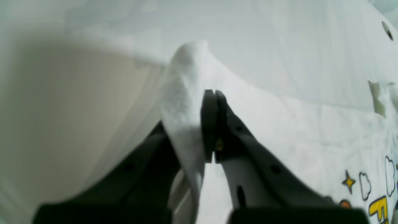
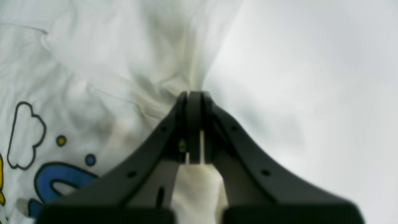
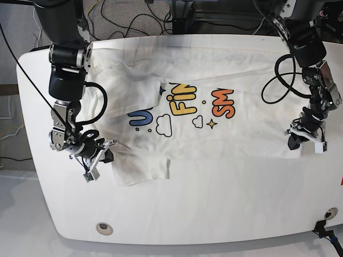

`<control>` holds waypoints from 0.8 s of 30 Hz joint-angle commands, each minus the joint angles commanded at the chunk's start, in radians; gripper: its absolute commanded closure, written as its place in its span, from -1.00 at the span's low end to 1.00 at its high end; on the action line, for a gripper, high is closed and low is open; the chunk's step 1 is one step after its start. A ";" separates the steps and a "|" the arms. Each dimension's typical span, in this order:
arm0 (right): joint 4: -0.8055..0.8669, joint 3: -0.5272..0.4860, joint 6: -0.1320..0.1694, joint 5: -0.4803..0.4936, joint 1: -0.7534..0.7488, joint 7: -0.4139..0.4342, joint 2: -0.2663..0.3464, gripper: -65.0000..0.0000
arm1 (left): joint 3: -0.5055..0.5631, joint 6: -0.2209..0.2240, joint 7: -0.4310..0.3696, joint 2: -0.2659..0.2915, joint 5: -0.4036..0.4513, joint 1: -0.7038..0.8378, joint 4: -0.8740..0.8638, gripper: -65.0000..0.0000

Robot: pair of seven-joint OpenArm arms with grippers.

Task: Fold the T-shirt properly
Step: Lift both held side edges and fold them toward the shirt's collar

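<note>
The white T-shirt (image 3: 230, 136) lies spread on the table with its coloured print (image 3: 182, 107) facing up. My right gripper (image 3: 109, 152), on the left side of the base view, is shut on a bunched edge of the T-shirt (image 2: 93, 62). The right wrist view shows the black fingers (image 2: 194, 93) pinching cloth beside a blue letter (image 2: 56, 180). On the base view's right side, my left gripper (image 3: 293, 143) is shut on the T-shirt's other edge. A raised fold of white cloth (image 1: 186, 93) drapes over its closed fingertips (image 1: 213, 93).
The white table (image 3: 214, 214) has a round hole (image 3: 104, 228) near its front edge. Bare tabletop (image 2: 311, 77) lies to the left of the right gripper in the base view. Cables (image 3: 134, 21) run behind the table's far edge.
</note>
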 joint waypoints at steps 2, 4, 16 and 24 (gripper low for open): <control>0.064 0.000 0.000 0.000 -0.011 -0.049 -0.005 1.00 | 0.000 0.000 0.000 0.002 0.000 0.002 0.000 1.00; 0.124 -0.002 0.000 0.000 -0.018 -0.098 -0.006 1.00 | 0.000 0.000 0.000 0.002 0.000 0.002 0.000 1.00; 0.184 0.002 0.000 0.000 -0.044 -0.196 -0.006 1.00 | 0.002 -0.002 0.000 0.005 0.000 0.054 0.084 1.00; 0.310 0.003 0.000 0.002 -0.092 -0.327 -0.008 1.00 | 0.002 -0.002 0.002 0.005 0.000 0.055 0.100 1.00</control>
